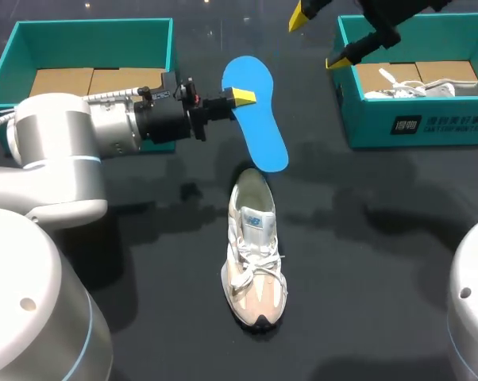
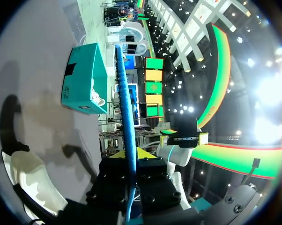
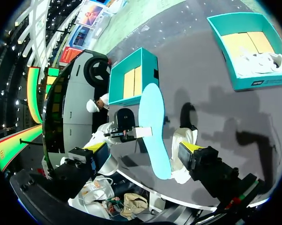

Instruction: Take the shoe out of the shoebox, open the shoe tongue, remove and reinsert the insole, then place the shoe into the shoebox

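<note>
The blue insole (image 1: 256, 115) hangs in the air above the table, and my left gripper (image 1: 243, 97) is shut on its edge toward the toe end. In the left wrist view the insole (image 2: 124, 93) shows edge-on, rising from between the yellow tips of the left gripper (image 2: 134, 154). The white and beige shoe (image 1: 255, 254) lies on the dark table just below the insole, toe toward the front. My right gripper (image 1: 318, 38) hovers open high at the back, beside the right shoebox (image 1: 414, 127). Its wrist view looks down past the right gripper (image 3: 144, 146) onto the insole (image 3: 155, 131) and the shoe (image 3: 183, 154).
The teal right shoebox holds a second white shoe (image 1: 429, 87). Another teal shoebox (image 1: 88, 28) with a cardboard lining stands at the back left, behind my left arm. Bare dark table surrounds the shoe.
</note>
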`<state>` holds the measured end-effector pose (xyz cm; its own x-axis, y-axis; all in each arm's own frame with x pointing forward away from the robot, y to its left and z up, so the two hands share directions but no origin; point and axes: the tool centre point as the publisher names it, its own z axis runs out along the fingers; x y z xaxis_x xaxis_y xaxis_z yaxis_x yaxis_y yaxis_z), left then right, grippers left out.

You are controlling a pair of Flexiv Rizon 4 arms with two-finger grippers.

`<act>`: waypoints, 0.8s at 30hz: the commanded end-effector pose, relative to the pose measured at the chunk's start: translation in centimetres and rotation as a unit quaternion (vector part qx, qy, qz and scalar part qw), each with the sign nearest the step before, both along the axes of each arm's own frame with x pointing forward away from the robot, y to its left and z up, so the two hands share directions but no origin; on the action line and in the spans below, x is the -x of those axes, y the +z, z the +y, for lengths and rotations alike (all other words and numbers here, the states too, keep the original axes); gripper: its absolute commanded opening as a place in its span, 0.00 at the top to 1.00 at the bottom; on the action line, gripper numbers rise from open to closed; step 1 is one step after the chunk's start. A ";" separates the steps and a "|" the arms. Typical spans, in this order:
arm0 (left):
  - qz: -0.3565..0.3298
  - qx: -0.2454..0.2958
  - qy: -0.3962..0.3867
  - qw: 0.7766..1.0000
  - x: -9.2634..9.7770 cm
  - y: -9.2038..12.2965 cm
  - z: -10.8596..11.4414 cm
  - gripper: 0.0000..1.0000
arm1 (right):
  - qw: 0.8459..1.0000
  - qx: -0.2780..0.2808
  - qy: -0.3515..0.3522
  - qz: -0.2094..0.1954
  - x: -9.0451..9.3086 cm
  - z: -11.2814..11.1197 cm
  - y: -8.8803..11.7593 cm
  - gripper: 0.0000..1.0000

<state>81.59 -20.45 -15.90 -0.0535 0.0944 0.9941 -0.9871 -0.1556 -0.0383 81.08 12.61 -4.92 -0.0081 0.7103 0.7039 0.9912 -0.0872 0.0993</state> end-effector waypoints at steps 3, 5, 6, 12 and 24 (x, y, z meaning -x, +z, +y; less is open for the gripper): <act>0.000 0.000 0.001 1.000 0.1 0.0 -0.1 1.00 | 0.974 0.223 -0.012 0.031 -0.4 1.6 1.2 0.00; 0.000 0.000 0.001 1.000 0.1 0.0 -0.1 1.00 | 0.970 0.243 -0.009 0.032 -0.3 2.0 1.4 0.00; 0.000 0.000 0.001 1.000 0.1 0.0 -0.1 1.00 | 0.966 0.255 -0.011 0.034 -0.3 2.1 1.5 0.00; 0.000 0.000 0.001 1.000 0.1 0.0 -0.1 1.00 | 0.949 0.312 -0.010 0.037 -0.1 3.1 1.7 0.00; 0.000 0.000 0.001 1.000 0.1 0.0 -0.1 1.00 | 0.924 0.379 0.006 0.039 0.2 4.0 1.4 0.00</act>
<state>81.60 -20.53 -15.93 -0.0537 0.0940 0.9941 -0.9870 -0.1560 -0.0386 80.51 16.12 -3.67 -0.0043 0.9680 0.2508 0.9979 -0.0119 0.0634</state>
